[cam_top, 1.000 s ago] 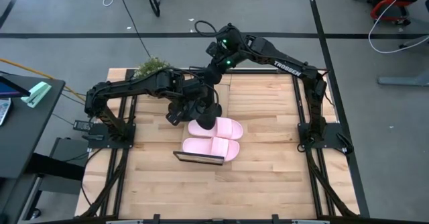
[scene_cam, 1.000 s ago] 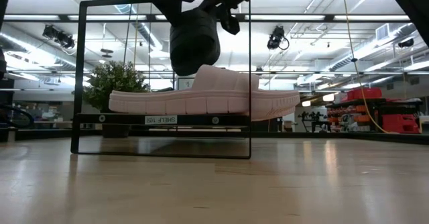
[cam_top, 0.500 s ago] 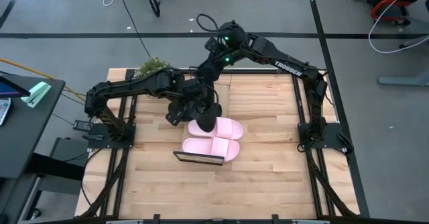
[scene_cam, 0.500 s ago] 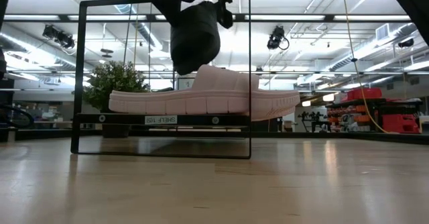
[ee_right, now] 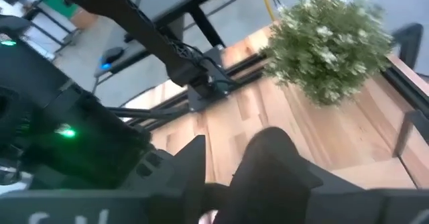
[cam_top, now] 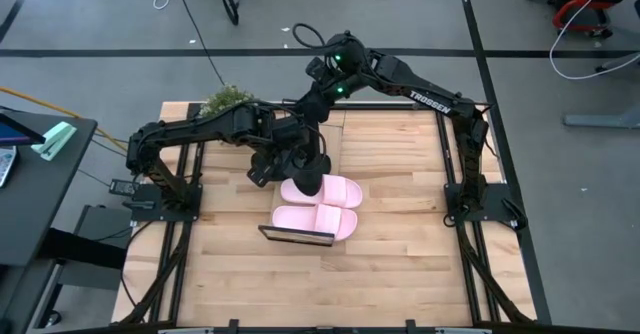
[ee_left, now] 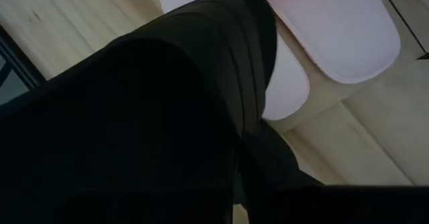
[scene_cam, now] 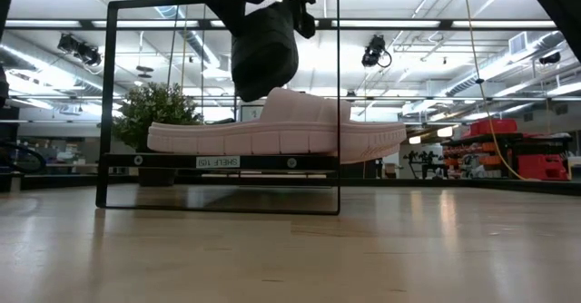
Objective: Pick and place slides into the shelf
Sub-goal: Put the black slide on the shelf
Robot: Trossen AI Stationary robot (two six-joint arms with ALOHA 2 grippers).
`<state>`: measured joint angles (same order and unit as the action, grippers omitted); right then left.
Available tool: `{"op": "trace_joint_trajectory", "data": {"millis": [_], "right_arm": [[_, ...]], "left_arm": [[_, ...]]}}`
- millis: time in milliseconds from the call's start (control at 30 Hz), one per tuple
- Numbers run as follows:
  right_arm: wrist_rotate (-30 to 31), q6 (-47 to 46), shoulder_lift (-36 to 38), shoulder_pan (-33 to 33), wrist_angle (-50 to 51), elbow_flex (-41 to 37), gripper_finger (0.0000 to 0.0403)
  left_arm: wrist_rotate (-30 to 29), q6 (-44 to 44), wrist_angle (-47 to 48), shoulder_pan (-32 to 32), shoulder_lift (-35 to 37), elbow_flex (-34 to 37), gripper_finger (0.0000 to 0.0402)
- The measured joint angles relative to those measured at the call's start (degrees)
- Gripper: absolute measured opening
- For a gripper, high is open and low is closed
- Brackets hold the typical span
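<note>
Two pale pink slides [cam_top: 330,189] [cam_top: 315,219] lie side by side, soles down, on the shelf [cam_top: 297,237], whose black wire end frame [scene_cam: 338,112] faces the near edge. A black slide [cam_top: 312,171] hangs over the far pink slide, with my left gripper [cam_top: 290,154] shut on it. In the left wrist view the black slide [ee_left: 201,83] fills most of the picture. My right gripper [cam_top: 305,114] hovers just beyond it, toward the far edge. Its fingers [ee_right: 191,163] stand apart with nothing between them. My left gripper holds the black slide by its upper end [scene_cam: 263,13], coming from above and slanting down. The slide itself hides the fingers in the wrist view, so the kind of hold does not show. The slide hangs lengthwise, lower end [scene_cam: 259,94] over the pink slide.
A small potted plant [cam_top: 225,101] stands at the table's far left corner. Bare wooden tabletop [cam_top: 400,264] spreads to the right of the shelf and toward the near edge. Both arms crowd the space above the shelf's far end.
The black slide has turned a little in my left gripper's hold and hangs more lengthwise than before. My right gripper has tipped up and drawn slightly back from the slide toward the far edge. My left arm has kept still.
</note>
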<state>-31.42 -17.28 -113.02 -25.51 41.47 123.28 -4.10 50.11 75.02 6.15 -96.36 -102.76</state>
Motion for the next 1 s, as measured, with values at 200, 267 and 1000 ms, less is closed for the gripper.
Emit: {"op": "trace_joint_trajectory", "data": {"millis": [200,267,1000], "right_arm": [[4.81,1.39,-0.03,-0.04,4.38,0.0,0.0175],[5.34,1.47,-0.03,-0.05,4.37,0.0,0.0186],[7.3,2.06,-0.12,-0.73,12.23,0.0,0.0173]], "left_arm": [[0.02,0.0,0.02,-0.02,0.0,0.0,0.0017],[-0.04,0.0,-0.09,0.0,0.0,0.0,0.001],[1.03,-1.53,-0.04,0.0,0.0,0.0,0.0017]]}}
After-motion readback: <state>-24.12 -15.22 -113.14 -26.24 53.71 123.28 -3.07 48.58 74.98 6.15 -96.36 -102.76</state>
